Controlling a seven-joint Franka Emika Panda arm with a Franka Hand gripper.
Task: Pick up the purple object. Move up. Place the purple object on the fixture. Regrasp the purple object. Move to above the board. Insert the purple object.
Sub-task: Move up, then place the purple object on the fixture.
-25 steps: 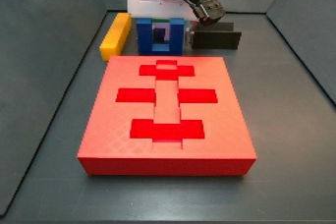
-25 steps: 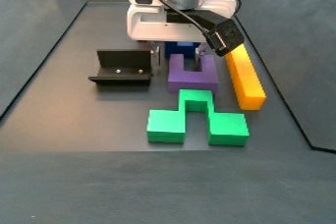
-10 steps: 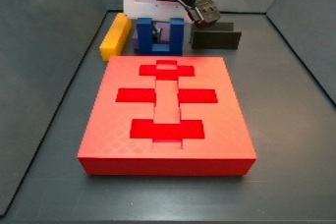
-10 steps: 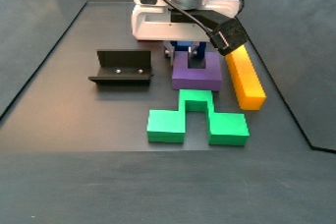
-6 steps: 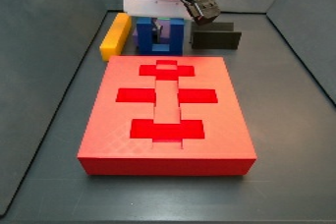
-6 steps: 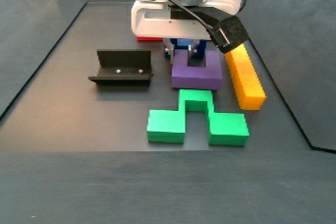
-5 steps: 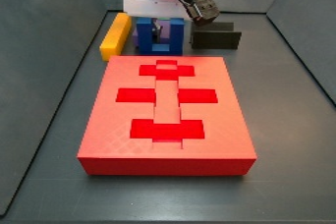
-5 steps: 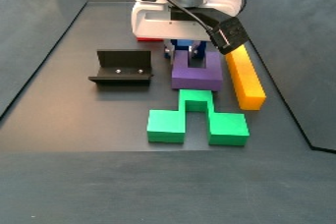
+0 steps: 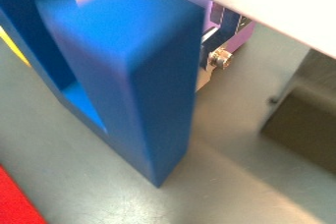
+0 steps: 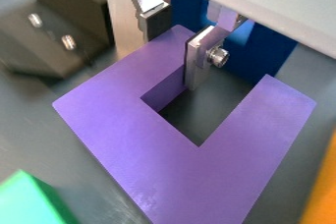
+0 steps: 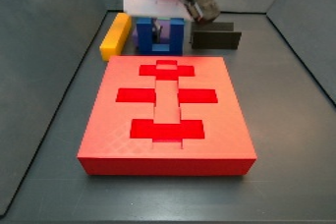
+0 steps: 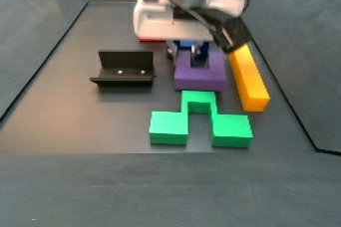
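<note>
The gripper (image 12: pixel 196 52) sits low at the far end of the work floor, over the purple object (image 12: pixel 198 70), which is just being lifted off the floor in a side view with its open side facing the blue block (image 10: pixel 243 31). In a wrist view one silver finger (image 10: pixel 199 59) stands inside the notch of the purple object, against the inner edge of a prong; the second finger is on the outer side of that prong, and the jaws are clamped on the piece.

The purple object is hemmed in: the yellow bar (image 12: pixel 245 77) runs just beside one edge, the green piece (image 12: pixel 200 119) lies just in front of it, and the blue block stands upright right behind it. The fixture (image 12: pixel 119 69) stands apart to the other side, with bare floor between them.

The red board (image 11: pixel 167 113) fills the middle of the floor in a side view, its near edge well apart from the gripper, with open strips of dark floor along both long sides.
</note>
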